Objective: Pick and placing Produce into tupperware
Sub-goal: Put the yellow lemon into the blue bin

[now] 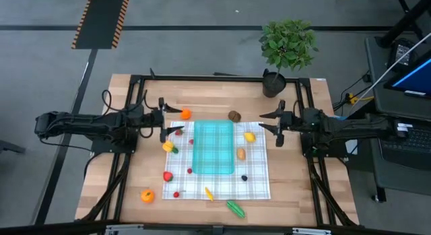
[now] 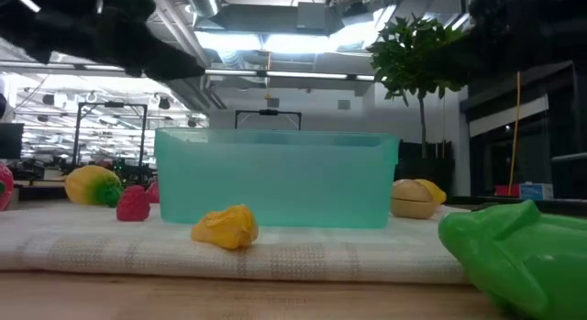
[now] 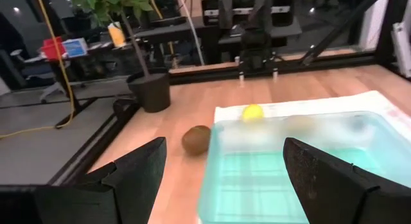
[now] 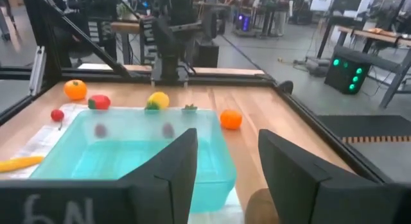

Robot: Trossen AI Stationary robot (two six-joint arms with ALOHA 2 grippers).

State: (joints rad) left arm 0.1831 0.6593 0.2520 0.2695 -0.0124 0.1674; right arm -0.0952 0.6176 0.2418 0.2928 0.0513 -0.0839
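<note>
The teal tupperware (image 1: 213,147) stands on its flat bottom at the middle of a white-and-green checked cloth (image 1: 259,184). Produce lies scattered around it: an orange piece (image 1: 185,114), a brown one (image 1: 234,116), a yellow one (image 1: 250,137), a red one (image 1: 168,176), a green one (image 1: 235,208) and several more. My left gripper (image 1: 163,120) hovers open by the container's left far corner, pointing level across it (image 3: 225,185). My right gripper (image 1: 277,124) hovers open on the right side, facing the container (image 4: 228,166). Both are raised above the table and hold nothing.
A potted plant (image 1: 288,46) stands at the table's far edge, right of centre. Black frame rails (image 1: 135,80) run along the far side and both flanks. In the low view a yellow piece (image 2: 227,226) and a green piece (image 2: 514,251) lie in front of the container.
</note>
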